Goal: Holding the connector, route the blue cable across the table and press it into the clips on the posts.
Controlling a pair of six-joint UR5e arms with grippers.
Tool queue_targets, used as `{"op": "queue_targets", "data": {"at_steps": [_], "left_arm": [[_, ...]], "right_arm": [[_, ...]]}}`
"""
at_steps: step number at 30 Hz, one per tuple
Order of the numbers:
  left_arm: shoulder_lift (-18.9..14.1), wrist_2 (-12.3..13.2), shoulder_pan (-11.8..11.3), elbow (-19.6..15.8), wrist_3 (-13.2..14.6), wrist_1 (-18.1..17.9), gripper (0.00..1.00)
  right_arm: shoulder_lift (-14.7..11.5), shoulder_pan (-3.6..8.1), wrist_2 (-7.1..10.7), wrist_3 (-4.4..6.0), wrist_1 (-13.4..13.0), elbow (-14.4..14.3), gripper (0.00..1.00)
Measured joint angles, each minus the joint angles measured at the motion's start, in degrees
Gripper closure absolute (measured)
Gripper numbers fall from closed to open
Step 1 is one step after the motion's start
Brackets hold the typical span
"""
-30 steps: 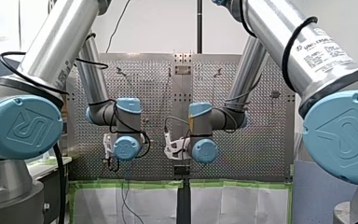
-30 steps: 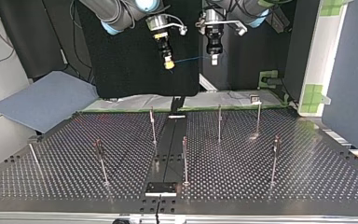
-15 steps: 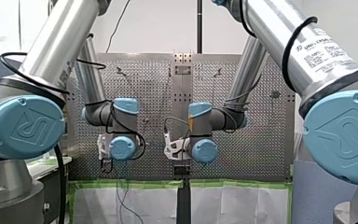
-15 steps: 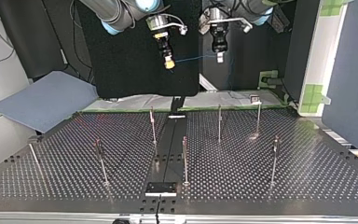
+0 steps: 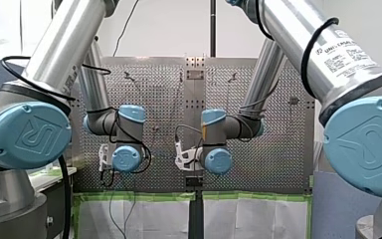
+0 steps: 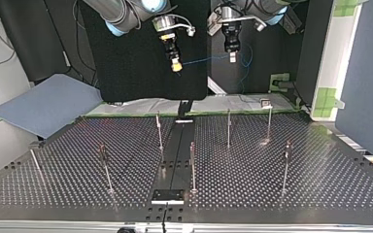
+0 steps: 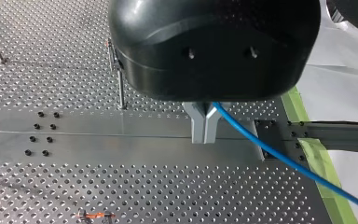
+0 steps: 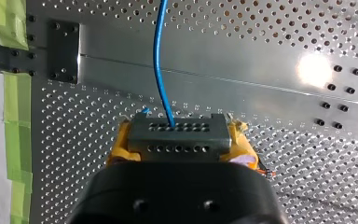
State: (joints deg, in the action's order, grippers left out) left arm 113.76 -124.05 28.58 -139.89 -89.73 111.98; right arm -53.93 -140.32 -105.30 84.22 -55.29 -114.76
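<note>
— What does the right wrist view give that the others don't?

— The grip. My right pincer (image 8: 182,145) holds the connector (image 8: 177,130), a dark block with two rows of holes, between its yellow pads. The cable (image 8: 161,56) leaves the block's face and runs straight ahead of the pincer.

— And the left wrist view?

— My left pincer (image 7: 205,126) has its metal fingers pinched narrow on the cable, which trails away beside it.

— The top view?

— Only there does the whole span show. The cable hangs in the air from one pincer to the other, with a slack loop on the far side of the left one. The front view shows the arms (image 5: 214,129) from behind, and I can make out no fingertips there.

— The surface?

— The desk (image 6: 296,194) is perforated metal. A plain strip (image 7: 121,140) lies under the left pincer and ahead of the right one. Green tape (image 8: 16,121) edges the desk beside the right pincer, with pale sheets (image 6: 141,106) beyond. Black cloth (image 6: 136,73) hangs behind the right pincer.

— Counts?

— Two arms, two pincers, one connector and one cable. I count seven posts (image 6: 193,165) in the top view, all well below the pincers and apart from the cable. The left wrist view shows three of them.
</note>
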Motion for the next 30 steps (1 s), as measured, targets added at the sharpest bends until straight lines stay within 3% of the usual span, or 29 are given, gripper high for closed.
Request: {"op": "queue_targets", "data": {"at_steps": [6, 9, 16, 22, 30], "left_arm": [[0.0, 0.2, 0.0, 0.0, 0.2, -0.2, 0.99], [-0.7, 0.9, 0.1, 0.2, 0.9, -0.5, 0.99], [-4.3, 0.4, -0.8, 0.5, -0.3, 1.5, 0.99], [-8.0, -2.8, -2.2, 1.8, -0.5, 4.8, 0.99], [-13.3, -5.0, -4.0, 4.8, -0.1, 9.3, 0.99]], "right_arm": [[0.1, 0.03, -0.09, 0.08, 0.1, 0.1, 1.0], [0.4, 0.11, -0.85, 0.61, 0.9, 0.9, 1.0], [-2.2, -0.98, -3.32, 3.63, 4.2, 4.2, 1.0], [-5.6, -0.82, -1.04, 6.75, 7.6, 7.6, 1.0], [-9.8, -0.49, 3.03, 7.45, 11.9, 11.8, 1.0]]}}
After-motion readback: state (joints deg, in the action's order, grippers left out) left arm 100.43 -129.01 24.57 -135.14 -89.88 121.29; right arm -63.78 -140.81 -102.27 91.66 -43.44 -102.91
